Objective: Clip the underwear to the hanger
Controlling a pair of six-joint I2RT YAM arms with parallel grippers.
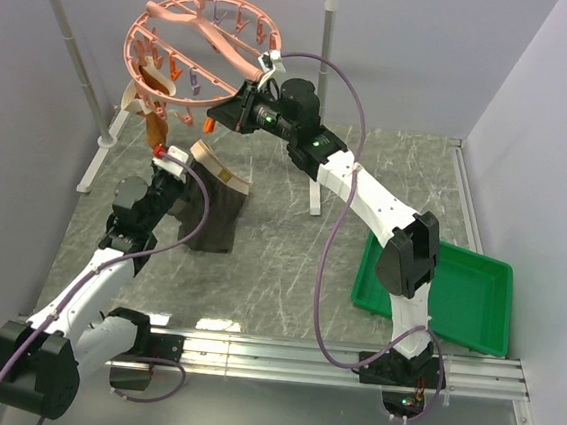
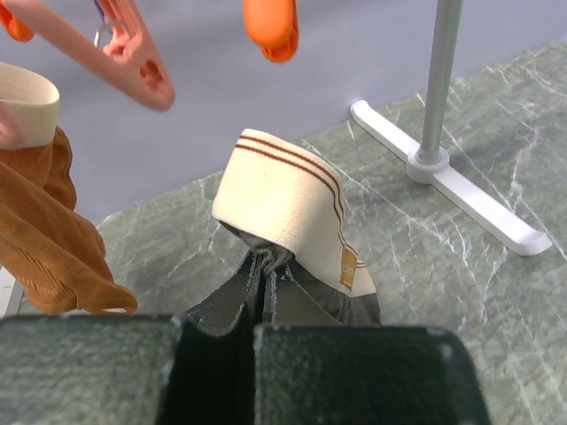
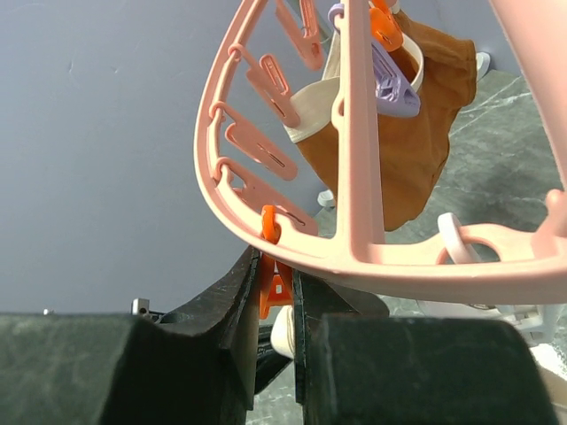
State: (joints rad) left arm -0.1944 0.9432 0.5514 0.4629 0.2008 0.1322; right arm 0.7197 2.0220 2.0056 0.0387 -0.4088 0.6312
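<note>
Left gripper (image 2: 255,332): closed on the dark cloth of the underwear (image 2: 283,208), pinching just under the tan waistband
Underwear, position: held up by the left arm, waistband uppermost, legs hanging toward the table (image 1: 288,273); below the hanger's near rim and apart from it
Right gripper (image 3: 276,297): fingers clamped on an orange clip (image 3: 269,223) hanging from the hanger (image 3: 354,133)
Clip mouth: hidden between the fingers; cannot tell whether it gapes
Already hung: orange-brown garment (image 3: 425,133), on clips at the left side
Step in hand (judged): feeding the waistband into the squeezed clip
Handling note: the ring hangs free, so steady it with the right arm; lift the band edge deep between the clip's teeth; release the clip first, the cloth second
</note>
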